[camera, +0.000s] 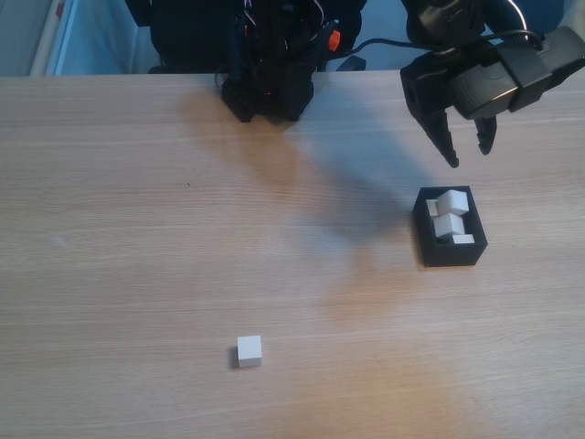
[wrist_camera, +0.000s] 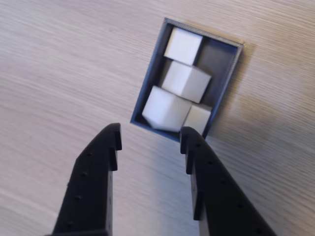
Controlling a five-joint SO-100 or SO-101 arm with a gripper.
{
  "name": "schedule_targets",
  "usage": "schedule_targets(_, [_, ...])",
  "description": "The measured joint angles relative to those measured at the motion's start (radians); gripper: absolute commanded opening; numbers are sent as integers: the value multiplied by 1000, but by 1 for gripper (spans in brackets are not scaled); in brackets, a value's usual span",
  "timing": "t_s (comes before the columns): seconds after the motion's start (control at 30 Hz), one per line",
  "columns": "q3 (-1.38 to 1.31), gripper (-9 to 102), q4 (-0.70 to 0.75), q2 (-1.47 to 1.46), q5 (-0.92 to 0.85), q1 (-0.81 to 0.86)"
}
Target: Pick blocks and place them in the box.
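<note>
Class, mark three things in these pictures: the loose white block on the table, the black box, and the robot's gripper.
loose block (camera: 249,350), fixed view, on its top face.
box (camera: 452,254), fixed view, on its near wall.
gripper (wrist_camera: 150,139), wrist view, midway between its two open fingertips.

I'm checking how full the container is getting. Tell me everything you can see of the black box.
The box is a small, dark, open-topped rectangular tray with thin low walls, matte like printed plastic; the wrist view shows its rim greyer. It sits flat on the wooden table, right of centre in the fixed view, below the open, empty claw. Four white blocks lie inside, crowded, some tilted against each other, leaving a bare strip of floor along one wall. The claw does not touch the box.
</note>
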Motion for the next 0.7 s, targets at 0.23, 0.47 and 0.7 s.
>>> schedule_targets(0.23, [81, 2, 94, 52, -15, 57])
schedule_targets(0.47, [354, 7, 270, 331, -54, 265])
schedule_targets(0.7, [545, 14, 140, 489, -158, 508])
